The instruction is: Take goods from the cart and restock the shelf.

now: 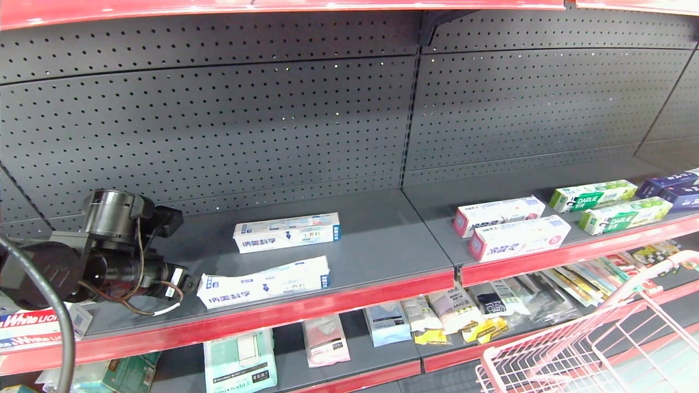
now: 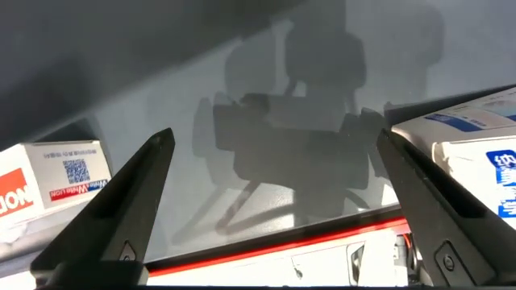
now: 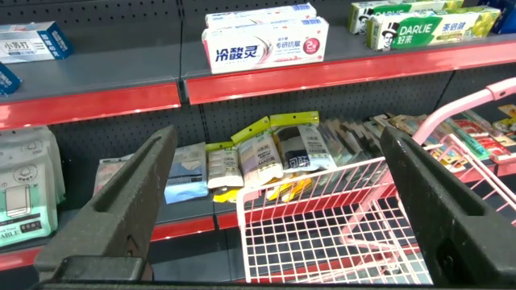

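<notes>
Left gripper (image 2: pixel 274 137) spread wide, empty, over the shelf (image 2: pixel 322 193) at left. Right gripper (image 3: pixel 278 133) wide open, empty, above the cart (image 3: pixel 322 174)

Left arm (image 1: pixel 109 256) low at left; left gripper (image 2: pixel 274 135) fingers spread, empty. Right gripper (image 3: pixel 278 129) fingers spread, empty.

Shop shelving in dark grey metal with red trim.
A grey back panel (image 1: pixel 218 120) full of small holes rises behind the shelf (image 1: pixel 382 234), split by a slotted upright post (image 1: pixel 410 114); a few of the holes glint bright. A dark bracket (image 1: pixel 439 22) at the post's top sits under the upper board's red edge (image 1: pixel 164 8). The shelf is plain grey with a red front strip (image 1: pixel 306 311). A lower tier (image 1: pixel 357 341) beneath it repeats the grey board and red strip.
</notes>
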Controlling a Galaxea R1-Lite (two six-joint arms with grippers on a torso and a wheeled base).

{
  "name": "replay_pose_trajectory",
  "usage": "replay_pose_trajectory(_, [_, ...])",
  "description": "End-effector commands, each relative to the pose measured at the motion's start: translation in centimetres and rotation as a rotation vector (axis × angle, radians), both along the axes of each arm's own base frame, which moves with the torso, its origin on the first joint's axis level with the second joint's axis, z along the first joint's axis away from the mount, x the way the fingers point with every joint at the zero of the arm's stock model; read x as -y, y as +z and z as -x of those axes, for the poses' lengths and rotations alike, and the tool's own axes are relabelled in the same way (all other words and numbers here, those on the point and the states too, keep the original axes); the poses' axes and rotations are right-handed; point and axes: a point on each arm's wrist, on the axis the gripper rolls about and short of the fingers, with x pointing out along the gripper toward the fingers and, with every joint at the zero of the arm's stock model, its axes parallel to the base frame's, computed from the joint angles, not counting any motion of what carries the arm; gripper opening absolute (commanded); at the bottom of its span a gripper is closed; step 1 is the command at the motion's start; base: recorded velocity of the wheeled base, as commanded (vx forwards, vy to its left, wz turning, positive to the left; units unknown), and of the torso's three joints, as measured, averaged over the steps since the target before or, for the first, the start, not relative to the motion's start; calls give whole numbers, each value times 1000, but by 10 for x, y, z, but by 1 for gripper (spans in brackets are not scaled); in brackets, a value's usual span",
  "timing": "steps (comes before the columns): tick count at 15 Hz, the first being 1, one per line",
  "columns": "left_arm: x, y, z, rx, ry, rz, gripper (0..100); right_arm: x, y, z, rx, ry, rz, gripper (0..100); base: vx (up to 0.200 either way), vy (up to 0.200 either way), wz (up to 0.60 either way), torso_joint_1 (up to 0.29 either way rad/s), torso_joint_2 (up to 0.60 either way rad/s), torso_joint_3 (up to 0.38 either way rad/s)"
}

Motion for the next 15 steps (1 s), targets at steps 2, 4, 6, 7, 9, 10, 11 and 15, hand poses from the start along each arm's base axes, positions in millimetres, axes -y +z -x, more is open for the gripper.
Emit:
replay_pose_trajectory(2, [5,0,-3,4,-12,5,100,0,0,0,-1,0,0,100,0,0,0,0,0,0])
replay_pose_trajectory(4, [6,-1,-3,1,-14,3,100,0,0,0,-1,0,0,100,0,0,0,0,0,0])
replay_pose_trajectory(6, [8,-1,-3,2,-21,4,100,0,0,0,-1,0,0,100,0,0,0,0,0,0])
replay_pose_trajectory(7, [8,-1,-3,2,-19,7,100,0,0,0,-1,0,0,100,0,0,0,0,0,0])
replay_pose_trajectory(9, [10,-1,-3,1,-22,8,100,0,0,0,-1,0,0,100,0,0,0,0,0,0])
replay_pose_trajectory(10, [11,-1,-3,1,-21,11,100,0,0,0,-1,0,0,100,0,0,0,0,0,0])
replay_pose_trajectory(11, [12,0,-3,5,-20,16,100,0,0,0,-1,0,0,100,0,0,0,0,0,0])
replay_pose_trajectory(15, [15,1,-4,8,-29,16,100,0,0,0,-1,0,0,100,0,0,0,0,0,0])
